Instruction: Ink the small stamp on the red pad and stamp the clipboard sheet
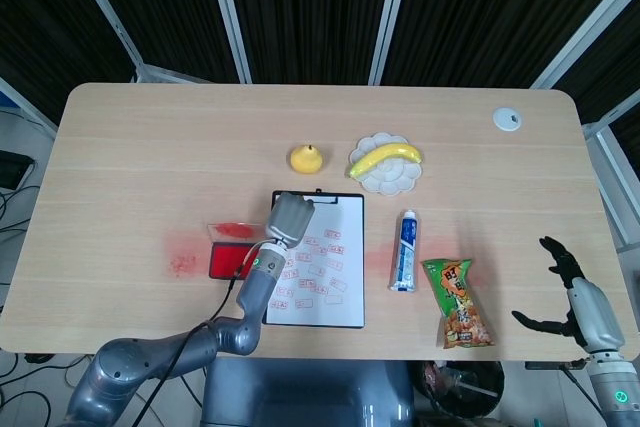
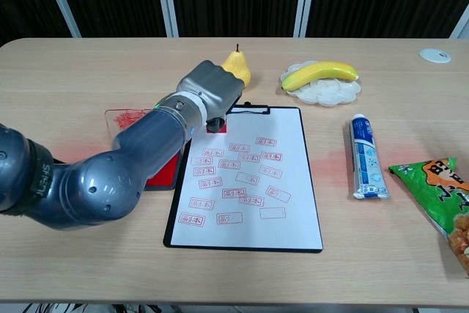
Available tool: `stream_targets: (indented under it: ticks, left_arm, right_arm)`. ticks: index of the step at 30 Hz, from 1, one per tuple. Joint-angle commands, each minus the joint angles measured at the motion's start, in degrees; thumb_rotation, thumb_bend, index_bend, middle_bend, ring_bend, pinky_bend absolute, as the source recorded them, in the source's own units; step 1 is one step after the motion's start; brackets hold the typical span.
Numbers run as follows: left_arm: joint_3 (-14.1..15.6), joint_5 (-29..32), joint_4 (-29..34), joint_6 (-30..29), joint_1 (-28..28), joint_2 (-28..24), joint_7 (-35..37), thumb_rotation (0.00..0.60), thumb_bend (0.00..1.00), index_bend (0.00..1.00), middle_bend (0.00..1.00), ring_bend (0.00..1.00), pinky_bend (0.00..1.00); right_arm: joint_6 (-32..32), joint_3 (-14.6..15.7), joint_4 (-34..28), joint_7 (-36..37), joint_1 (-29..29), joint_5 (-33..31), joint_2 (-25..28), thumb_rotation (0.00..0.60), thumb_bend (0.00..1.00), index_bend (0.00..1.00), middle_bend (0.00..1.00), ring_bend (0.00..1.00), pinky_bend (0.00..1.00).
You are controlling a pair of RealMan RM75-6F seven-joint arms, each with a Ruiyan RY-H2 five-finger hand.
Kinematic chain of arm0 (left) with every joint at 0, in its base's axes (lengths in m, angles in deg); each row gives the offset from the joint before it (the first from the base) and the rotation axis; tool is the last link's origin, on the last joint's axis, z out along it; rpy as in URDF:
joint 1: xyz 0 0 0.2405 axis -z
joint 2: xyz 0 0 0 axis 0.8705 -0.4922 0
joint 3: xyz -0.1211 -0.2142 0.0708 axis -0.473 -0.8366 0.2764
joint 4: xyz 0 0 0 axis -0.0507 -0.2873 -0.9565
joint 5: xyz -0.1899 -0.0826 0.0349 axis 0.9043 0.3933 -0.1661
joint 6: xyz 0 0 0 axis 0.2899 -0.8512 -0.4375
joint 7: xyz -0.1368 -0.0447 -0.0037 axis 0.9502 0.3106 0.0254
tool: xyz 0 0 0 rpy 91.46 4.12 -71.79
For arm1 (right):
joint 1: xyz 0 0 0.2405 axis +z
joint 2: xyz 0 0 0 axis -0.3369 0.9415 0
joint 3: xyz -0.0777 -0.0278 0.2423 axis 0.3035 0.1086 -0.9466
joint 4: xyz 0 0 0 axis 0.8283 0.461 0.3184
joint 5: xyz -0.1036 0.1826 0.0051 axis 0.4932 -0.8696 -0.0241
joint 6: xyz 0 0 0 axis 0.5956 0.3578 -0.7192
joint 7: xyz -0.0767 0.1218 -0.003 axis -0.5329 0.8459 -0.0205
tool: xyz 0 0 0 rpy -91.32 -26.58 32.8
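Stamp position decides the coming move: the small stamp point(image 2: 215, 126) shows only as a dark and red bit under the curled fingers of the left robot hand point(image 2: 211, 89), which seems to pinch it, though the grip itself is hidden from both cameras. It sits at the top left corner of the clipboard sheet point(image 2: 249, 181), just beside the clip, and whether its face touches the paper I cannot tell. From that robot hand the red pad point(image 2: 163, 170) lies toward 7 o'clock in the chest view, close by on the tabletop point(image 2: 88, 78) and touching the clipboard's left edge; the free paper lies toward 5 o'clock. The sheet's long axis runs 12 to 6. The right robot hand point(image 1: 568, 297), fingers spread and holding nothing, hangs far off at 3 o'clock, so the left arm is plainly nearer.
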Motion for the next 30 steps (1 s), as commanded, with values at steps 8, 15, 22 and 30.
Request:
stream_targets:
  ticks: [8,15,22,30]
  left_arm:
    - [0.0,-0.3,-0.8,0.6,-0.4,0.3,-0.2,0.6,0.58,0.8,0.87,0.94,1.0]
    - [-0.2,-0.5,-1.3,1.0,-0.4,0.5,-0.2,0.6,0.58,0.8,0.87,0.94,1.0]
    - [-0.4,-0.8,-1.9,1.3,-0.5,0.8,-0.2,0.6,0.58,0.8,0.87,0.94,1.0]
    - [-0.7,-1.1,-2.0,1.2,-0.6,0.9,-0.1,0.6,0.58,0.8,0.87,0.94,1.0]
  right_arm:
    - [0.1,0.0,0.0,0.0,0.0,0.1,0.0,0.6,0.14,0.09,0.0,0.0,0.22]
    - [0.1,0.0,0.0,0.0,0.0,0.1,0.0,0.6,0.14,0.09,0.0,0.0,0.22]
    - [0.1,-0.1,0.0,0.0,0.0,0.0,0.0,0.6,0.14,0.09,0.0,0.0,0.22]
    - [0.1,-0.1,0.0,0.0,0.0,0.0,0.0,0.6,0.14,0.09,0.0,0.0,0.22]
